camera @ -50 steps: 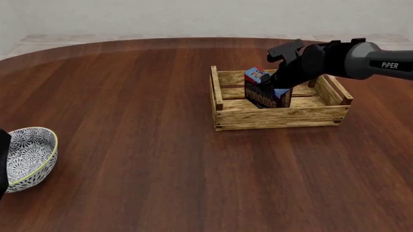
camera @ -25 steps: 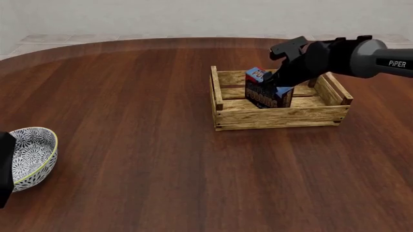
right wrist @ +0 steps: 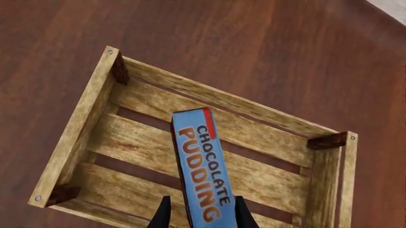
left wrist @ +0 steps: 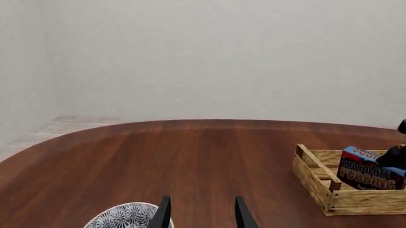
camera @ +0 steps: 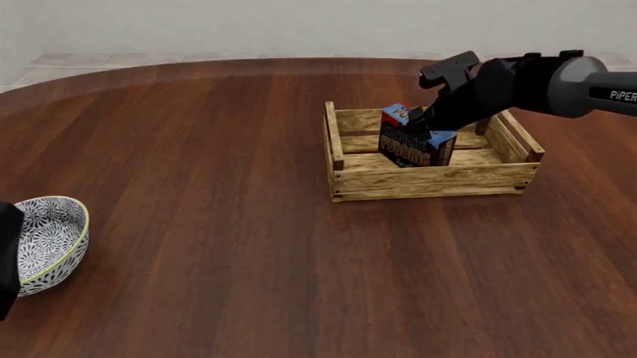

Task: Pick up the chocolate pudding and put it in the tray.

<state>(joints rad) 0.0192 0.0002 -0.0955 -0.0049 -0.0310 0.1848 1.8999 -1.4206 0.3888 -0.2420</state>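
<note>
The chocolate pudding stands on edge inside the tray, a light-wood slatted crate at the table's right. Its blue top faces up and its brown lettered front faces the camera. My right gripper hangs just over the carton. In the right wrist view its fingers straddle the blue top at full spread, so my right gripper is open. Crate slats show below. My left gripper is open and holds nothing, far off at the left. From there I see the pudding inside the tray.
A white-and-black patterned bowl sits at the table's near left edge, right by the left arm; its rim shows below the left fingers. Dark wood tabletop lies between bowl and crate.
The right arm has risen a little and drawn back to the right. The carton has shifted slightly right in the crate. The left arm has edged into the front view.
</note>
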